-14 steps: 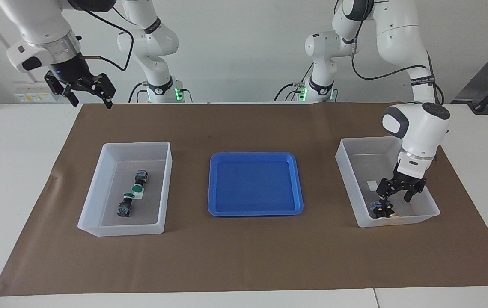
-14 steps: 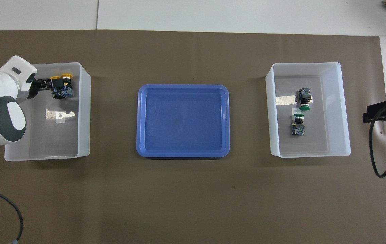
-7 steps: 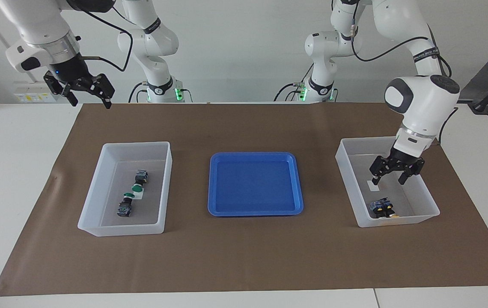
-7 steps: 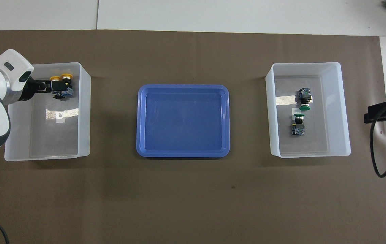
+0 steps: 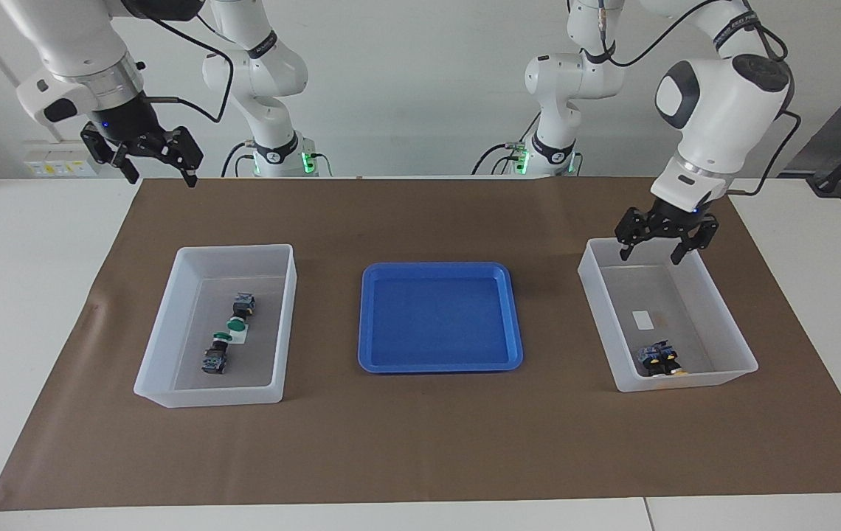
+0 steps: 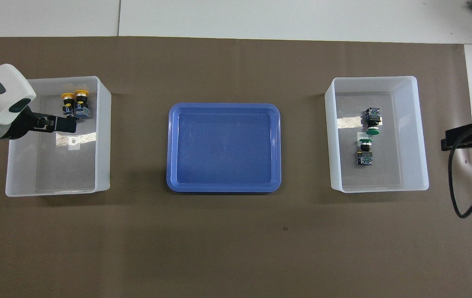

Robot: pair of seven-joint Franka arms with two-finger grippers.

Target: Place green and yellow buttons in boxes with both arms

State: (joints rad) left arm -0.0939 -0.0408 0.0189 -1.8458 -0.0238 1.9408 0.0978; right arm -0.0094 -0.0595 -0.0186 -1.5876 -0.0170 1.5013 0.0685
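Two yellow buttons (image 6: 74, 102) lie side by side in the box (image 6: 103, 136) at the left arm's end, also seen low in that box (image 5: 660, 360). My left gripper (image 5: 651, 254) hangs open and empty over that box's rim (image 5: 597, 317), well above the buttons. Two green buttons (image 6: 370, 124) (image 6: 364, 151) lie cap to cap in the other box (image 6: 329, 136), and they also show in the facing view (image 5: 229, 332). My right gripper (image 5: 160, 177) waits raised and open over the mat's edge at the right arm's end, holding nothing.
An empty shallow blue tray (image 5: 439, 317) sits between the two boxes on the brown mat (image 5: 420, 450). A small white label (image 5: 642, 318) lies on the floor of the left arm's box. Black cable loops by the right gripper (image 6: 463, 138).
My left gripper has lifted out of the box and drawn back over its rim, leaving the yellow buttons lying inside. The right gripper has barely moved.
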